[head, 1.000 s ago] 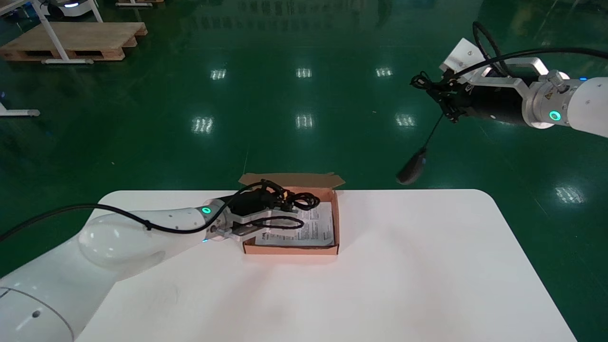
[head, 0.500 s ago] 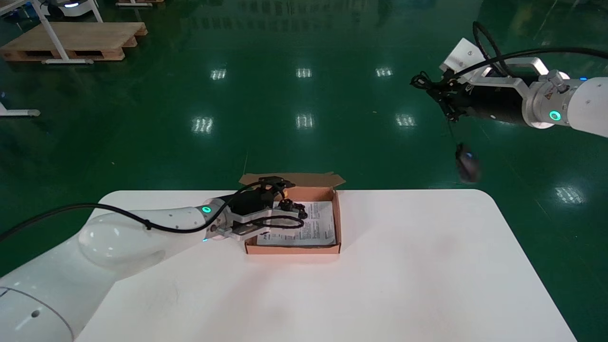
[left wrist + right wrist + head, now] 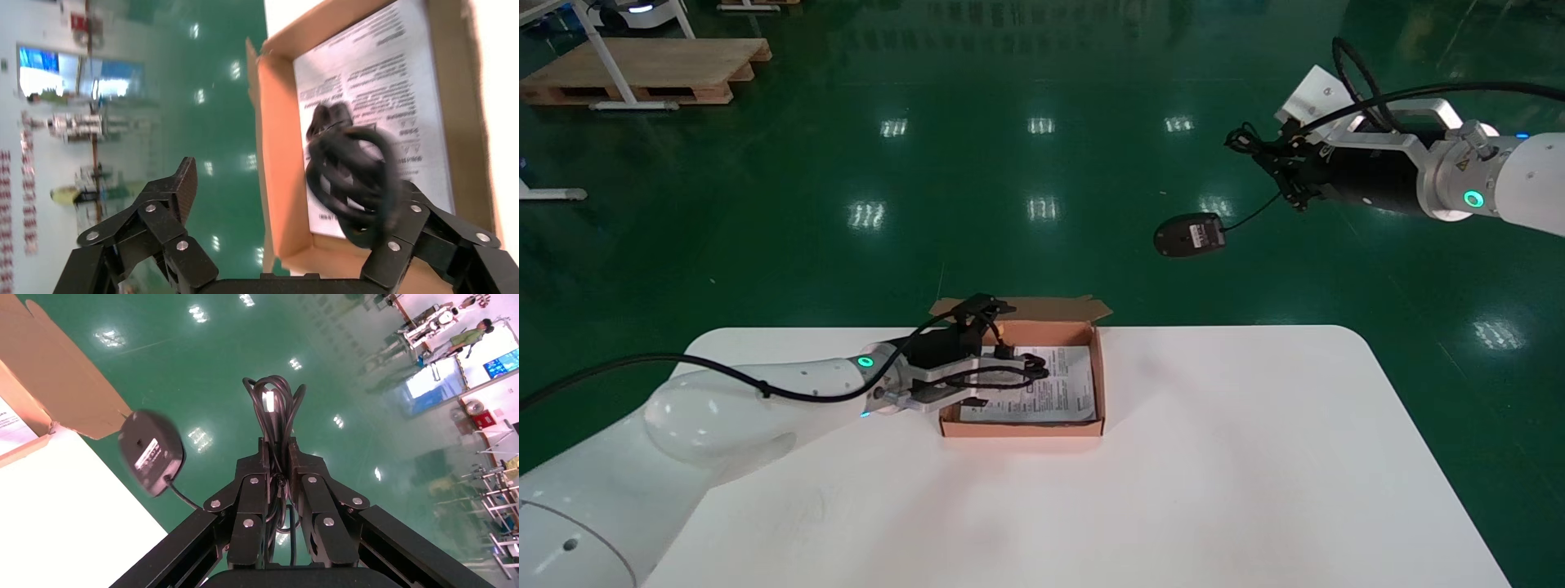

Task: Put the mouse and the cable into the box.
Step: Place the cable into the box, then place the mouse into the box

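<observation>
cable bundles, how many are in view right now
2. One black coil inside the box, beside the open left pincer. The other cord bundle is clamped in the right pincer, raised beyond the table, with the mouse dangling from it. None seems hidden.

The head camera looked forward and down over the table [image 3: 1214, 457], the box [image 3: 1021, 428] near 12 o'clock. The left wrist camera sat close above that same box. The right wrist camera, up at 2 o'clock, looked past the gripped cable [image 3: 273, 398], sharing the mouse [image 3: 150, 452] and box flap
</observation>
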You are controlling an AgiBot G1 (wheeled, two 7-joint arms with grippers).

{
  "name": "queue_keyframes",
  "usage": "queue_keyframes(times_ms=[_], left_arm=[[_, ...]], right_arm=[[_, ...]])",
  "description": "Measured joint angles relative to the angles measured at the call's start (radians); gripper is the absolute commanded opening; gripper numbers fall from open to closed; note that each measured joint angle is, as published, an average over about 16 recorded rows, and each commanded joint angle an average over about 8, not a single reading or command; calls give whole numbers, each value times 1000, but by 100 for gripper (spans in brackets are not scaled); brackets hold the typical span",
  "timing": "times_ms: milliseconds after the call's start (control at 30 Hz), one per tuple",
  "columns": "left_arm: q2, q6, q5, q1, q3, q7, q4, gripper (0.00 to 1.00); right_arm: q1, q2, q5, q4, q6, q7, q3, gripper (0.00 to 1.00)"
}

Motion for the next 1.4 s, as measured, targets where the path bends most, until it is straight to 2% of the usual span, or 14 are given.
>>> queue_keyframes(times_ms=[600, 867, 1133, 1400], left_arm=[[3, -135, 40, -27, 90, -226, 118, 100], [-7, -188, 48, -71, 117, -344, 196, 100], [-31, -254, 61, -134, 128, -429, 336, 100], [-36, -292, 89, -172, 146, -459, 468, 100]], right_arm=[[-1, -1, 7, 3, -11, -6, 0, 0], [-2, -3, 22, 13, -28, -21, 3, 0], [-12, -19, 51, 21, -70, -42, 2, 0], [-40, -76, 95, 37, -127, -66, -4, 0]])
